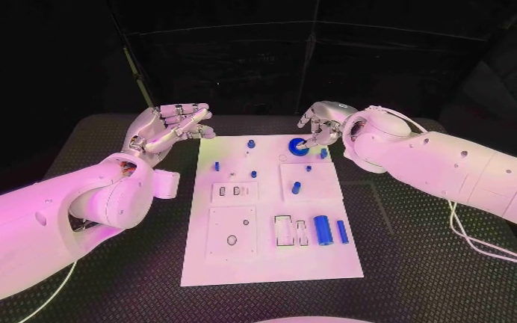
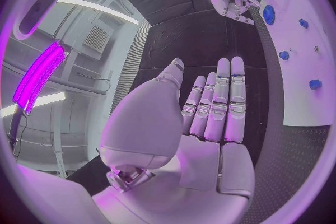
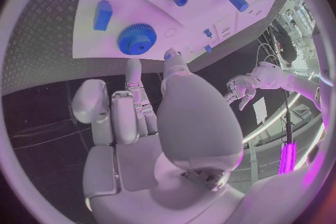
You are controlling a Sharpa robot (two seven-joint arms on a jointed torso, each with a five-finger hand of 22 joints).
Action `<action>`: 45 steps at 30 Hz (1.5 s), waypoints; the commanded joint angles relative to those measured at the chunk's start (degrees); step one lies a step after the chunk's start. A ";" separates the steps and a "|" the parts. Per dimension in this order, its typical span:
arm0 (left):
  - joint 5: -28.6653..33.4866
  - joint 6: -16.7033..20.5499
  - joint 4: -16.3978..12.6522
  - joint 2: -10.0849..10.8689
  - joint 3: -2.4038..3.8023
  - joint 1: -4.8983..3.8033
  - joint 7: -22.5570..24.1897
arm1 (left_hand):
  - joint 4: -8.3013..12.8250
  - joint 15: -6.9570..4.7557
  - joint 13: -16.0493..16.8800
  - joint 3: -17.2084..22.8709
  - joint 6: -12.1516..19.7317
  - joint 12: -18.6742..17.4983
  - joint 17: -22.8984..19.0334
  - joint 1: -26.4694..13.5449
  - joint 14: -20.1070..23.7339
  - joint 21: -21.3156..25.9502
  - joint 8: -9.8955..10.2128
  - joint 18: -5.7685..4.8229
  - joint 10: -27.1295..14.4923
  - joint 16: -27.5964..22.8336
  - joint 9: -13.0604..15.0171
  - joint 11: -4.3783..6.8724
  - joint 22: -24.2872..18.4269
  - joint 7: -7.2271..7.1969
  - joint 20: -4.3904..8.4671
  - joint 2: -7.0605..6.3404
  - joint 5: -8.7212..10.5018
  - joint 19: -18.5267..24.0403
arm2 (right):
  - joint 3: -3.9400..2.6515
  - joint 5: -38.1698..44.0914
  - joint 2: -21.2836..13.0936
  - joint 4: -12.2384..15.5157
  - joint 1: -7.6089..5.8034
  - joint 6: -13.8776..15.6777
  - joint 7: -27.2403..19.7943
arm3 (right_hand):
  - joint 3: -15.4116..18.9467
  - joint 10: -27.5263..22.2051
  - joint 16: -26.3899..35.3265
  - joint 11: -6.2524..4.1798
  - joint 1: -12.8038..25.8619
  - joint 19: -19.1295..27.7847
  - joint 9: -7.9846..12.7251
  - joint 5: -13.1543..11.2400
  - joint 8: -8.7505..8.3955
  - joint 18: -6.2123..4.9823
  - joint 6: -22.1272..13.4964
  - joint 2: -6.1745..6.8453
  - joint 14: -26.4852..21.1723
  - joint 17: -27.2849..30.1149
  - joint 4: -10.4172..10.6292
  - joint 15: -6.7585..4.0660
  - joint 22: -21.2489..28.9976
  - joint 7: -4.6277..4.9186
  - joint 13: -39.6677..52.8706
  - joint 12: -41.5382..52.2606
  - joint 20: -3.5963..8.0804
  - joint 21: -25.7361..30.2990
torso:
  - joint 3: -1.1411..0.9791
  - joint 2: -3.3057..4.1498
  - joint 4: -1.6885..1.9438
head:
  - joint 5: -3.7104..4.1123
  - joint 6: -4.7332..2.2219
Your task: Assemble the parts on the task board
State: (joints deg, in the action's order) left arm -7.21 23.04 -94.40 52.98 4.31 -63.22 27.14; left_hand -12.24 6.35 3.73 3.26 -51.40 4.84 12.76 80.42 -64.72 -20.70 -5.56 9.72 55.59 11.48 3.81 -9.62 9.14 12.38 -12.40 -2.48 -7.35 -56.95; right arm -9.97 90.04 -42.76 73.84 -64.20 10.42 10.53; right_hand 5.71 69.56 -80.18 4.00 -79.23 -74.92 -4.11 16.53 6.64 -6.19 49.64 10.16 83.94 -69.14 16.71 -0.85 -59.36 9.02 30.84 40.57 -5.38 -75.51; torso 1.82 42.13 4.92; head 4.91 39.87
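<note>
Task board (image 1: 270, 252) lies mid-table, w/ blue parts on it; blue gear (image 1: 297, 144) sits near board's far edge; left hand (image 1: 172, 130) hovers off board's far-left corner, fingers straight and apart, holding nothing; right hand (image 1: 321, 122) hovers just beyond gear, fingers loosely apart, empty; two blue cylinders (image 1: 322, 226) lie toward board's near-right part.

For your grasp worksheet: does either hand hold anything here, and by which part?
Nothing is held. The left hand is open beside the task board; the right hand hovers open by the blue gear.
</note>
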 commanded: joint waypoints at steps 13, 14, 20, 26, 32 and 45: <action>0.11 -0.82 0.44 -0.38 0.06 -0.06 0.07 | 0.13 0.05 -0.08 -0.11 -0.24 -0.34 0.07 -0.18 -0.35 -0.34 0.37 0.71 0.25 -0.39 -0.06 -0.16 0.03 0.04 0.04 0.50 0.20 -0.48 | -0.03 -1.17 2.86 -3.34 -0.09 -6.70 3.68 | -1.50 2.58 -4.70 0.08 -2.16 -2.01 -0.14 1.86 2.89 1.20 0.05 -2.46 3.92 -8.88 -0.23 0.50 -5.21 0.15 26.07 23.63 -0.40 -3.10 | 0.13 0.01 0.19 | 0.25 0.51; 0.11 -0.82 0.47 -0.38 0.06 -0.06 0.06 | 0.13 0.05 -0.08 -0.11 -0.24 -0.34 0.07 -0.18 -0.35 -0.34 0.37 0.71 0.25 -0.39 -0.06 -0.16 0.03 0.04 0.04 0.50 0.20 -0.48 | -0.03 -0.92 2.95 -3.50 -0.09 -6.94 3.72 | -1.59 2.83 -4.90 0.06 -2.53 -2.11 -0.14 2.08 3.10 1.25 0.16 -2.68 3.97 -9.29 -0.32 0.50 -5.50 0.12 27.21 24.61 -0.41 -3.28 | 0.14 0.01 0.19 | 0.25 0.51; 0.11 -0.83 0.53 -0.38 0.06 -0.06 0.05 | 0.13 0.05 -0.08 -0.11 -0.24 -0.34 0.07 -0.18 -0.35 -0.34 0.37 0.71 0.25 -0.39 -0.06 -0.16 0.03 0.04 0.04 0.50 0.20 -0.48 | -0.03 -0.41 3.20 -3.79 -0.08 -7.87 3.71 | -1.65 4.22 -5.93 0.00 -3.25 -2.71 -0.14 2.33 3.73 1.50 0.65 -3.27 4.32 -11.53 -0.51 0.51 -6.93 0.03 31.14 27.88 -0.43 -4.04 | 0.12 0.00 0.16 | 0.17 0.61; 0.11 -0.82 0.63 -0.42 0.06 -0.06 0.04 | 0.19 0.05 -0.07 -0.15 -0.30 -0.38 0.14 -0.15 -0.34 -0.33 0.41 0.71 0.30 -0.47 -0.05 -0.13 0.01 -0.02 0.04 0.53 0.20 -0.48 | -0.02 0.34 3.47 -3.89 -0.08 -8.58 3.68 | -1.55 5.56 -6.68 0.00 -3.75 -3.22 -0.10 2.09 4.12 1.71 1.01 -3.59 4.59 -13.17 -0.80 0.53 -8.12 -0.02 34.29 30.51 -0.45 -4.67 | 0.06 -0.02 0.20 | 0.12 0.56; 0.11 -0.78 0.67 -0.45 0.06 -0.05 0.02 | 0.20 0.05 -0.07 -0.16 -0.31 -0.38 0.15 -0.14 -0.34 -0.33 0.41 0.71 0.31 -0.48 -0.05 -0.13 0.01 -0.02 0.04 0.53 0.20 -0.48 | -0.02 0.93 3.81 -4.21 -0.07 -9.19 3.59 | -1.75 5.53 -6.93 0.00 -4.81 -3.35 -0.03 1.93 4.31 1.79 1.16 -3.99 4.65 -13.71 -1.47 0.55 -8.59 -0.02 35.05 31.11 -0.48 -4.95 | 0.09 0.03 0.17 | 0.15 0.64; 0.11 -0.71 0.84 -0.52 0.06 -0.04 -0.09 | 0.21 0.05 -0.07 -0.16 -0.32 -0.39 0.16 -0.13 -0.34 -0.33 0.42 0.71 0.32 -0.50 -0.05 -0.13 0.01 -0.02 0.04 0.54 0.20 -0.48 | -0.01 5.09 4.64 -4.89 -0.03 -9.05 3.63 | -6.41 5.77 -7.34 -0.19 -10.97 -3.72 0.01 -1.81 5.05 1.97 2.72 -6.58 4.77 -14.67 -5.22 0.37 -9.77 -0.07 36.73 32.04 -0.30 -5.61 | 0.09 0.00 0.24 | 0.09 0.92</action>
State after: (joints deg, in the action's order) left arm -7.14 22.84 -93.53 52.51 4.30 -63.20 27.00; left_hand -12.24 6.35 3.74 3.27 -51.40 4.84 12.84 80.42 -64.72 -20.70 -5.34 9.72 55.59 11.09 3.82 -9.62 9.14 12.38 -12.40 -2.48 -7.35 -56.94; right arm -10.11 92.28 -38.12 68.96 -64.38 2.38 13.99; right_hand -0.20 74.94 -87.25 3.79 -89.64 -78.38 -4.04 14.95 11.45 -5.32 52.09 3.93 84.15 -74.93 11.66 -0.62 -69.05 8.93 67.53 72.48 -5.68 -80.93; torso 1.90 42.14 5.10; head 5.08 40.75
